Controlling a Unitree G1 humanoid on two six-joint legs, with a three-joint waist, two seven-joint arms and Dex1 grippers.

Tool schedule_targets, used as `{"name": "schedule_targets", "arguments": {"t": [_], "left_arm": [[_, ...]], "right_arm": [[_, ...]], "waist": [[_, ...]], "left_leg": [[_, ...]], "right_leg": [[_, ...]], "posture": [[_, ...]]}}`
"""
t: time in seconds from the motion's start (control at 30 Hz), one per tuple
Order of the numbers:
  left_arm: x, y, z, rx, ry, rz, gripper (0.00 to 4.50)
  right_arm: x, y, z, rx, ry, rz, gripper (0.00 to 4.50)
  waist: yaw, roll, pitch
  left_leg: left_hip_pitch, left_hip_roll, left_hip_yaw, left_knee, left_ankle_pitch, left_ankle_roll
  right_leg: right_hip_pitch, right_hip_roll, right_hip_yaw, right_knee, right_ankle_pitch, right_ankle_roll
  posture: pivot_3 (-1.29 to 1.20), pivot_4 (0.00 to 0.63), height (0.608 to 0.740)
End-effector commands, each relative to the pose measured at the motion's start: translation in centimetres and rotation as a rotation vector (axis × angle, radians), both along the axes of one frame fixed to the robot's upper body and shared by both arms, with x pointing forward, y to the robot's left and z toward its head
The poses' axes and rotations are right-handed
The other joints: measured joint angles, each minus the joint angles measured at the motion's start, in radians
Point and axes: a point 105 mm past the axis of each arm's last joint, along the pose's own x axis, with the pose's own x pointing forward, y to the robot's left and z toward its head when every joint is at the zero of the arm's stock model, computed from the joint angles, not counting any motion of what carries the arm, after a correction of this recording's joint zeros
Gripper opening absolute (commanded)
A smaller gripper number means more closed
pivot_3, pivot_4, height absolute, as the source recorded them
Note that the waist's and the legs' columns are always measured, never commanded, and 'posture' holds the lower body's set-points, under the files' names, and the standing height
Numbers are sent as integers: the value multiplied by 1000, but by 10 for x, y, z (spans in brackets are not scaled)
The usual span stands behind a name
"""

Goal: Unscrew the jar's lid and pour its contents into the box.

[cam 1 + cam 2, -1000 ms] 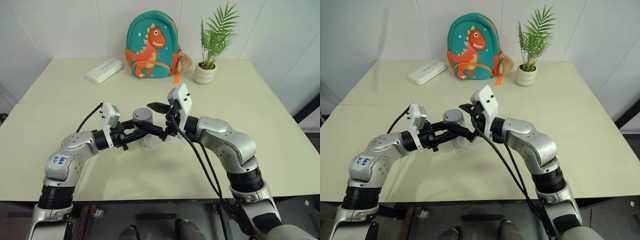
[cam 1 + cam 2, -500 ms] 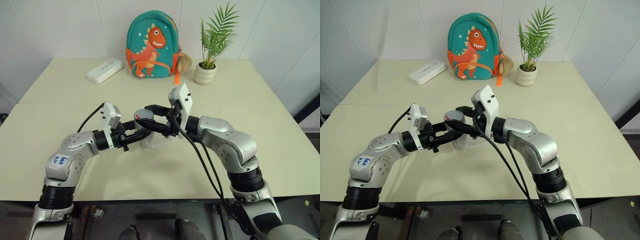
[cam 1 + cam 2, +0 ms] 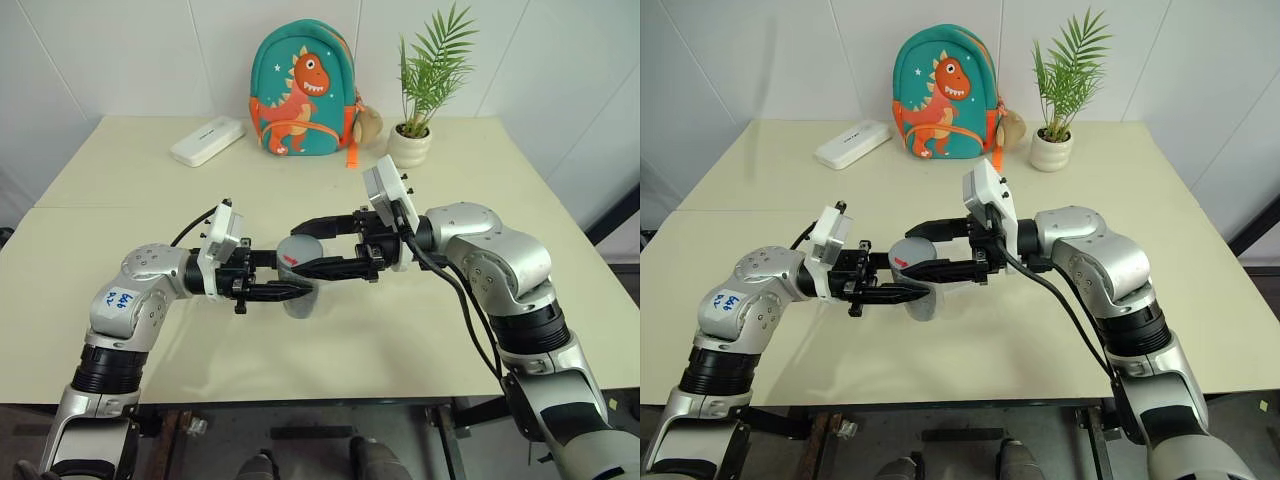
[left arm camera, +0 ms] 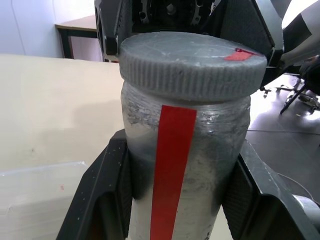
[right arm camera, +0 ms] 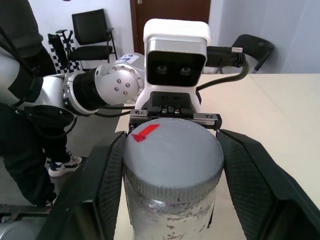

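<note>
White walls backed a pale yellow surface (image 3: 500, 330) that carried everything in sight. Against the wall at the far edge stood a teal backpack (image 3: 303, 92) with an orange dinosaur printed on it, the largest item there. To its right a green plant rose from a white pot (image 3: 409, 146), and to its left lay a flat white case (image 3: 207, 141). All three sat well apart from the arms, with nothing between them and the work near the front.

Over the middle of the surface, the jar (image 3: 299, 290) was held upright between the two arms. Its body looked scuffed and silvery, with a red strip (image 4: 171, 170) running down its side; what was inside could not be made out. The left claw (image 3: 292, 291) reached in level from the left, clamped on the jar's body. The right claw (image 3: 320, 245) came in level from the right, its two black fingers set either side of the lid (image 5: 172, 152) and closed against its ribbed rim. The grey lid sat on the jar, a small red mark on its top.
</note>
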Motion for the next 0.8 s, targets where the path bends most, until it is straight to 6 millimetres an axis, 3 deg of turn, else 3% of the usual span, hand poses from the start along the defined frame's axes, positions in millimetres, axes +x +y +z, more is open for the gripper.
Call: {"name": "schedule_targets", "arguments": {"t": [0.03,0.23,0.47,0.8], "left_arm": [[-9,-5,7,-30,-64,-52,1909],[-7,-3,9,-24,-83,-23,1909],[1,11,5,-5,-60,48,1909],[3,7,2,-2,-53,45,1909]], "right_arm": [[11,-7,7,17,-47,-90,2542],[16,-8,14,56,-36,-127,4466],[4,-14,14,18,-46,-82,4466],[5,12,2,13,-42,-97,4466]], "waist": [[1,0,0],[1,0,0],[0,0,0],[-1,0,0]], "left_leg": [[0,0,0,0,0,0],[-1,0,0,0,0,0],[-4,0,1,2,1,0],[-5,0,1,7,1,0]], "right_leg": [[0,0,0,0,0,0],[-2,0,0,3,0,0],[-8,0,2,8,0,-1],[-8,1,2,12,0,-1]], "posture": [[0,150,740],[0,150,740],[0,150,740],[0,150,740]]}}
